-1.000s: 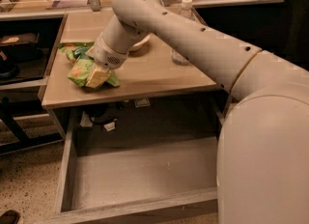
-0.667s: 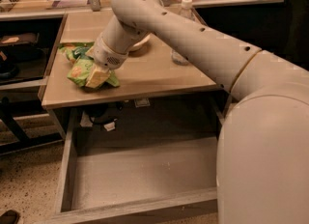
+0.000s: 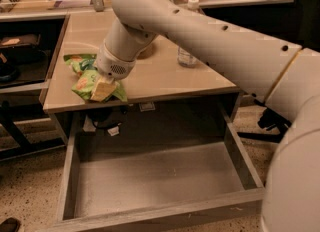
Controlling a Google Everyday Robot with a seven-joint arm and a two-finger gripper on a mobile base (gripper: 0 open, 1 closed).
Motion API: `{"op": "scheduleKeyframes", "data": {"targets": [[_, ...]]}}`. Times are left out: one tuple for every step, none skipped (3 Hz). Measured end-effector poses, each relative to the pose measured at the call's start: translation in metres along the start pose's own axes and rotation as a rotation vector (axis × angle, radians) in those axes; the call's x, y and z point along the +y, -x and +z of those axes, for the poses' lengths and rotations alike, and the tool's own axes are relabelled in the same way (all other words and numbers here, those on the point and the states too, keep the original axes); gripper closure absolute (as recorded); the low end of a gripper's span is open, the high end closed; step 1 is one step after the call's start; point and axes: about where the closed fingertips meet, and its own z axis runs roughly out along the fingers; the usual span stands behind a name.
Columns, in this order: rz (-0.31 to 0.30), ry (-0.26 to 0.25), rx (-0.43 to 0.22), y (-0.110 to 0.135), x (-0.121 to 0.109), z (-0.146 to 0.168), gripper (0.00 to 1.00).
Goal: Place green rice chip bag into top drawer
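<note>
The green rice chip bag (image 3: pixel 86 78), crinkled light green with orange pictures, lies on the table's front left part, close to the front edge. My gripper (image 3: pixel 103 90) is down on the bag's right end, with the white wrist above it hiding much of the bag. The top drawer (image 3: pixel 155 215) is pulled out wide below the table, and its grey wood-grain bottom is bare.
A clear plastic bottle (image 3: pixel 188 51) stands on the tan table (image 3: pixel 165 76) partly hidden behind my arm. A bowl-like object (image 3: pixel 147 51) is partly hidden behind the arm. Cables and a tag (image 3: pixel 112 128) hang under the tabletop. Shelves with clutter stand at the left and back.
The gripper and the bag have shifted slightly toward the table's front edge. The drawer stands as before.
</note>
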Motion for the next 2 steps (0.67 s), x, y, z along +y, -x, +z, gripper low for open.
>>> {"op": "scheduleKeyframes", "data": {"targets": [[0.028, -0.013, 0.032, 0.005, 0.033, -0.014, 1.0], [0.073, -0.054, 0.065, 0.004, 0.066, -0.032, 1.0]]}}
